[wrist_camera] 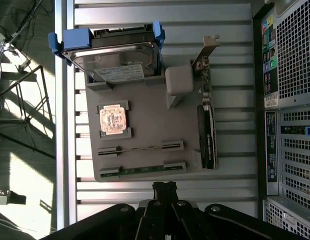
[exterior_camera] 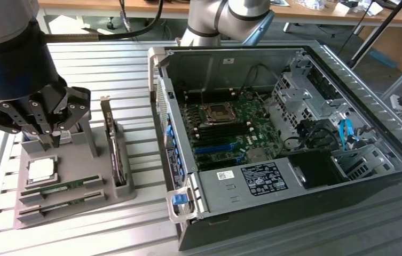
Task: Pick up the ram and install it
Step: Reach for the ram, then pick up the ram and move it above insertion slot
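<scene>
**Ram in its tray, pincer closed above**

The ram point(wrist_camera: 140, 148) sits on edge in the gray tray point(wrist_camera: 155, 120), held at both ends by the tray's slots. A second stick point(wrist_camera: 142, 170) lies parallel just beside it, nearer the tray's edge. On the ram's other side, a square silver processor point(wrist_camera: 114, 120) rests in its own recess. Beyond that, a blue-framed hard drive point(wrist_camera: 112, 62) leans over the tray's far end. A dark expansion card point(wrist_camera: 207, 137) stands upright along the side of the tray that faces the case point(exterior_camera: 208, 61).

The pincer point(wrist_camera: 165, 186) hangs above the tray with its fingers pressed together. It seems to carry nothing, though the dark tips are hard to read. In the wrist view the tips show just past the tray edge, beside the second stick.

The tray rests on a slatted metal surface point(exterior_camera: 129, 69). At the exterior view's right the case lies open on its side next to the tray, with its motherboard point(exterior_camera: 233, 125) exposed.
</scene>
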Controlling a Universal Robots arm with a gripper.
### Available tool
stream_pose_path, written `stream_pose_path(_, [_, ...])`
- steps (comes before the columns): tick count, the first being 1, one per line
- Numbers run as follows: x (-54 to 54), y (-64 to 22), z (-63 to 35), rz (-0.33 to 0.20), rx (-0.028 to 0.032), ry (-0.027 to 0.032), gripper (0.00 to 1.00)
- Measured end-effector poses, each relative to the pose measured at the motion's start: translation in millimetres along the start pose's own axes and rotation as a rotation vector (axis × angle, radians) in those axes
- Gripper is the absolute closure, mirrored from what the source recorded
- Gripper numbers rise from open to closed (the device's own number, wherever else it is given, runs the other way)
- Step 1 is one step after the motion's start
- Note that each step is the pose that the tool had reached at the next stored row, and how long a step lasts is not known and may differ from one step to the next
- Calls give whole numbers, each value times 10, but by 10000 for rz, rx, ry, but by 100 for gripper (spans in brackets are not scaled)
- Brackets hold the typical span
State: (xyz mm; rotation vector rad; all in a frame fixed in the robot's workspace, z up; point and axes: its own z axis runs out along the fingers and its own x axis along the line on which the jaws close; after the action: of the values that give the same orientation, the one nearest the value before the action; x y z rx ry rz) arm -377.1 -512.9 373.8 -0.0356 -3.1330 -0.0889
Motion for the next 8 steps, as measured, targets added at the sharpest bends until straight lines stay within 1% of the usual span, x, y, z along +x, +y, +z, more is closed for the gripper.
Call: stream_pose_path(8, [0, 0, 0, -2, 0, 0, 90])
